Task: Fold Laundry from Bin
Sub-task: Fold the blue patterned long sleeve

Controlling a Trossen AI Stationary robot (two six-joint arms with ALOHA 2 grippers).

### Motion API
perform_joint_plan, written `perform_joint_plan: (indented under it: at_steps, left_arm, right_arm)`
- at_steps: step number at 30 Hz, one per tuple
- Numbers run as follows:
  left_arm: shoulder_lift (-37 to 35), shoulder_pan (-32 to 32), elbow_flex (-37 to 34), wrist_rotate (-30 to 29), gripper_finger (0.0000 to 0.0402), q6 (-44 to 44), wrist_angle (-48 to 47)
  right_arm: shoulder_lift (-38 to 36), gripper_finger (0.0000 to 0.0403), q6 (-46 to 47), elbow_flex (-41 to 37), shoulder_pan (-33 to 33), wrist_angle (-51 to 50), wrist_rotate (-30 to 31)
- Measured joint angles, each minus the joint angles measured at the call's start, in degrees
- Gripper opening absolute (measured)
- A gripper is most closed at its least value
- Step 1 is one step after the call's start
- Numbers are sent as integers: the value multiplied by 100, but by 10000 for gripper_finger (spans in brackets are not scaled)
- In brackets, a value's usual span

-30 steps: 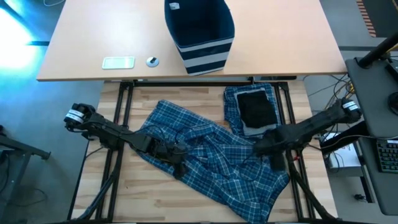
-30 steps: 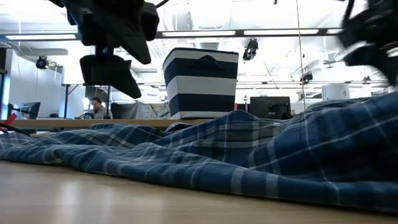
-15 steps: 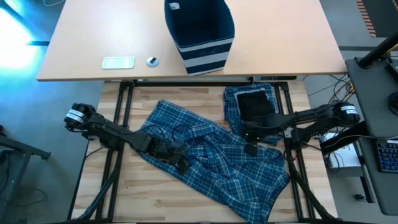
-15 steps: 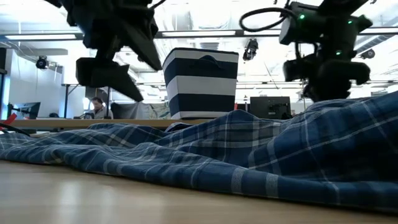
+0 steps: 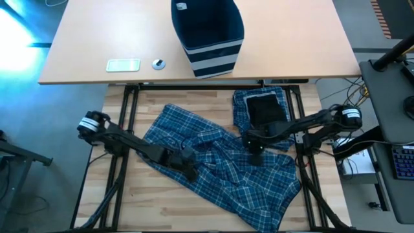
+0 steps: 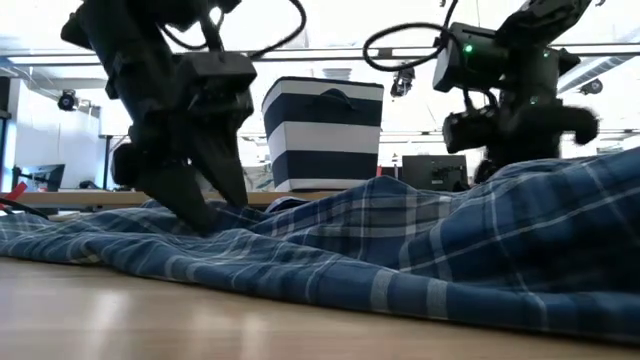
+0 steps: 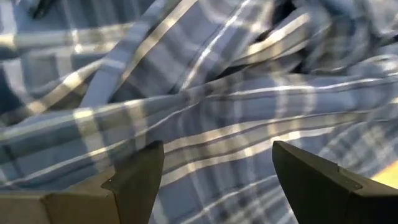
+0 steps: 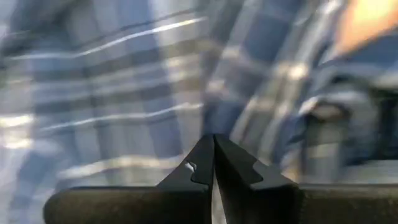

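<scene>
A large blue-and-white plaid garment (image 5: pixel 226 175) lies crumpled across the wooden table. A folded plaid pile (image 5: pixel 244 116) with a black piece (image 5: pixel 266 110) on top rests at the far right. The empty striped bin (image 5: pixel 207 32) stands on the farther desk. My left gripper (image 5: pixel 187 169) is open, pointing steeply down over the garment's left part, with plaid cloth below its spread fingers (image 7: pixel 134 180). My right gripper (image 5: pixel 255 154) is shut, pointing down over the garment's middle near the folded pile. Nothing shows between its fingers (image 8: pixel 213 155). In the low view a cloth ridge hides its tips. My left gripper comes at the plaid garment (image 6: pixel 300 250) from above with its fingers spread. The fingertips (image 6: pixel 200 215) reach down to the cloth's surface. I cannot tell whether they touch it.
A flat pale device (image 5: pixel 123 65) and a small round object (image 5: pixel 158 63) lie on the farther desk, left of the bin. Bare wood shows at the table's near left (image 5: pixel 149 207). Cables and a keyboard sit off the table's right side (image 5: pixel 401 162).
My left gripper has sunk toward the plaid garment and rolled a little. My right gripper has swung from near the table's right edge toward the garment's middle, tipping down and sinking. The garment lies as before.
</scene>
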Motion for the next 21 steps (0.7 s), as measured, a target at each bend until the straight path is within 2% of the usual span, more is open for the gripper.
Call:
perform_joint_plan:
  at_steps: [5, 8, 13, 16, 21]
  left_arm:
    - [128, 2, -16, 3, 284, -15, 5]
    - [119, 6, -16, -35, 284, 101, 5]
    - [84, 8, -19, -63, 284, 193, 1]
    - [81, 0, -20, -53, 284, 200, -7]
    - [73, 0, -20, 6, 284, 230, -25]
  right_arm:
    - [-67, 9, 492, -2, 241, -86, -1395]
    - [-58, 9, 766, -2, 508, -125, -1681]
    - [-1, 9, 987, 1, 737, -261, -1360]
    - [-57, 9, 938, 103, 737, -765, -1066]
    - [-165, 9, 596, 204, 673, -1961, 19]
